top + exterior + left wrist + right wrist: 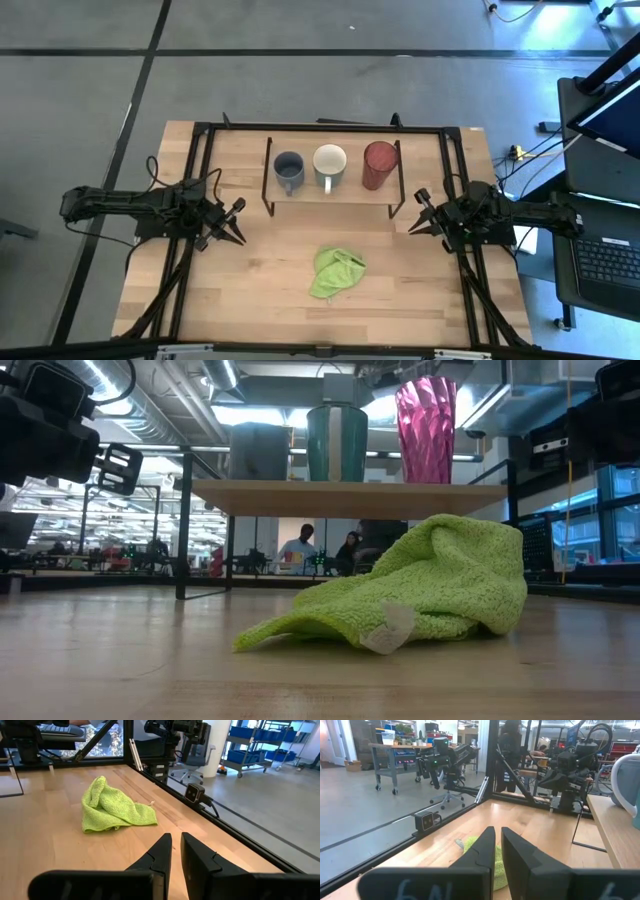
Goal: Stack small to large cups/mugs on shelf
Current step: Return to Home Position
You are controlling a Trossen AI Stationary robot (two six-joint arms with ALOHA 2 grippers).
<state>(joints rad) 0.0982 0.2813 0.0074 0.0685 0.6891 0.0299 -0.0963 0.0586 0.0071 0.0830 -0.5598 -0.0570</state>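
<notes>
On the shelf (330, 198) toward the far edge of the table (250, 295), shows three cups in a row from left to right: small blue-grey mug (289, 171), white mug (329, 163), then the taller dark red cup (380, 165) at the right end, all upright, near one another but apart. Near the left edge, holds the left gripper (236, 225) low over bare wood, jaws drawn almost together on nothing; near the right edge, mirrors it with the right gripper (418, 222), jaws likewise nearly pressed together and empty. Between the two, toward the front edge, carries a crumpled lime-green cloth (336, 272).
</notes>
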